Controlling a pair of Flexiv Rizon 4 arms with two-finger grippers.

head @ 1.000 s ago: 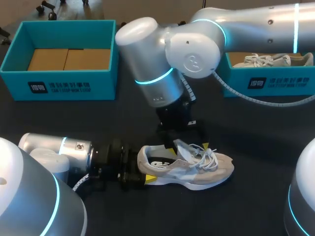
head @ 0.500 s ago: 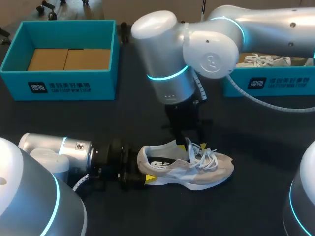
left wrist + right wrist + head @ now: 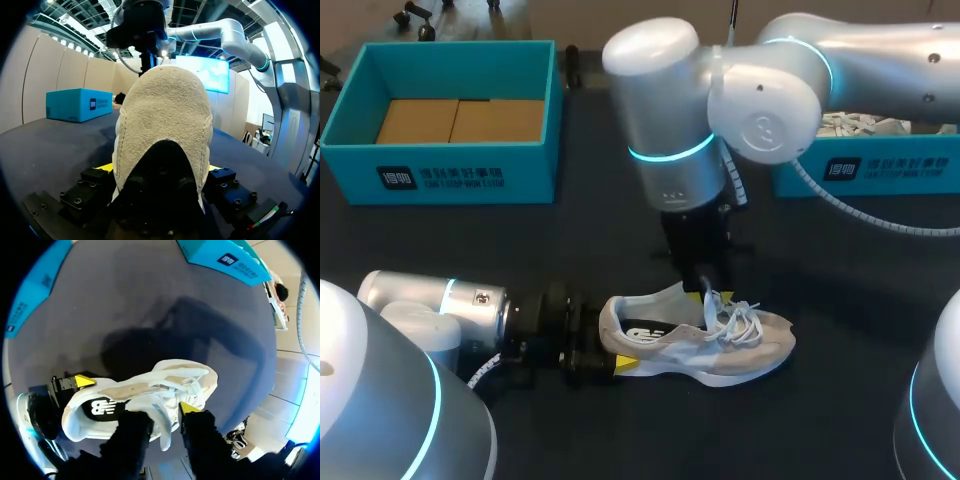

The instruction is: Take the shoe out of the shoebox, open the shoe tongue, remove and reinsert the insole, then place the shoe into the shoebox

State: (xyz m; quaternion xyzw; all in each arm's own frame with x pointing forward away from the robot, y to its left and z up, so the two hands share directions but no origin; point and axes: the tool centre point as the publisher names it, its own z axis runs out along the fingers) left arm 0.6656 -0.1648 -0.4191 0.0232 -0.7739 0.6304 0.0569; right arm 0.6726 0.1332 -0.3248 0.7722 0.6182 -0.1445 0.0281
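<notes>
With the shoe (image 3: pixel 720 345) laid on the worktop (image 3: pixel 840 260) apart from the shoebox (image 3: pixel 440 175), heel clamped by the left end effector (image 3: pixel 161 167) and tongue (image 3: pixel 162 422) pinched by the right end effector (image 3: pixel 165 412), the tongue could be lost if pulled too sharply.

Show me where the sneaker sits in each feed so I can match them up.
Head view: the sneaker lies on its sole at the front middle of the table, toe pointing right.
Left wrist view: the sneaker is seen heel-on, between the fingers of the left end effector.
Right wrist view: the sneaker lies just ahead of the right end effector, laces up.
Shared landmark: the left end effector, clamped on the heel.
</notes>
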